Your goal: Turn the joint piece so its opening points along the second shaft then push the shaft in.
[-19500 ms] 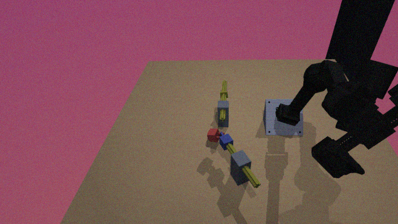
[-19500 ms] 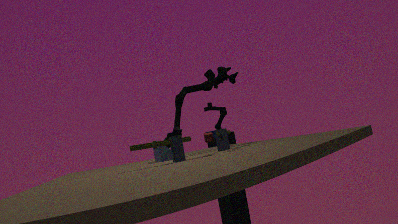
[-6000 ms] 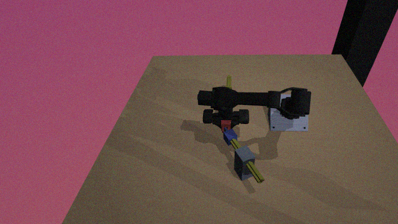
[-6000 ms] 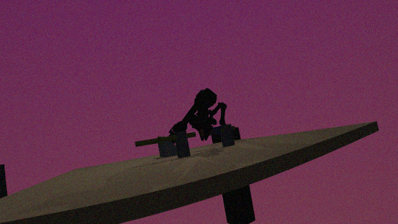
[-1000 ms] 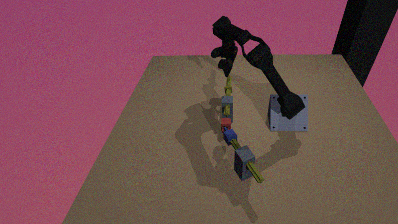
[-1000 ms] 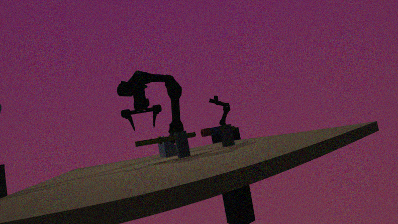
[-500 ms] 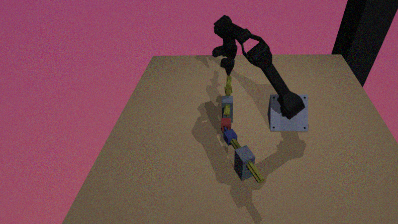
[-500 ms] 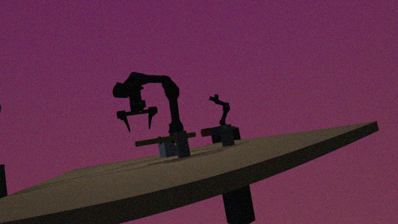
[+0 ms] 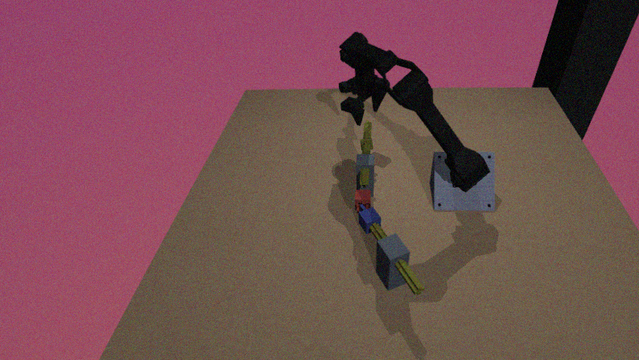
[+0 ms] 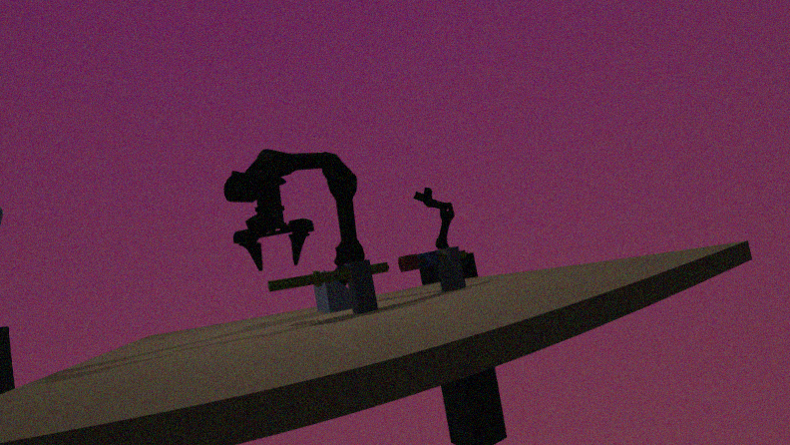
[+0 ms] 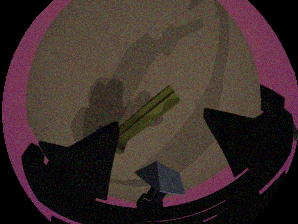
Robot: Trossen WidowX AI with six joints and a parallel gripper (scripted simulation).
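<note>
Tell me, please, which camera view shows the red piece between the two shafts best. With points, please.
The top view does: the red piece [image 9: 363, 197] stands out there in clear color, beside the blue piece [image 9: 369, 218]. The exterior view gives only a small, dark reddish shape. The wrist view does not show it.

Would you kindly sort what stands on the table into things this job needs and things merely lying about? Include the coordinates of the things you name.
Part of the job:
- red joint piece [image 9: 363, 196]
- blue joint piece [image 9: 370, 219]
- two yellow shafts
- two grey shaft blocks
- claw [image 9: 367, 117] [image 10: 278, 266], open

Just lying about:
- nothing I can make out
</note>
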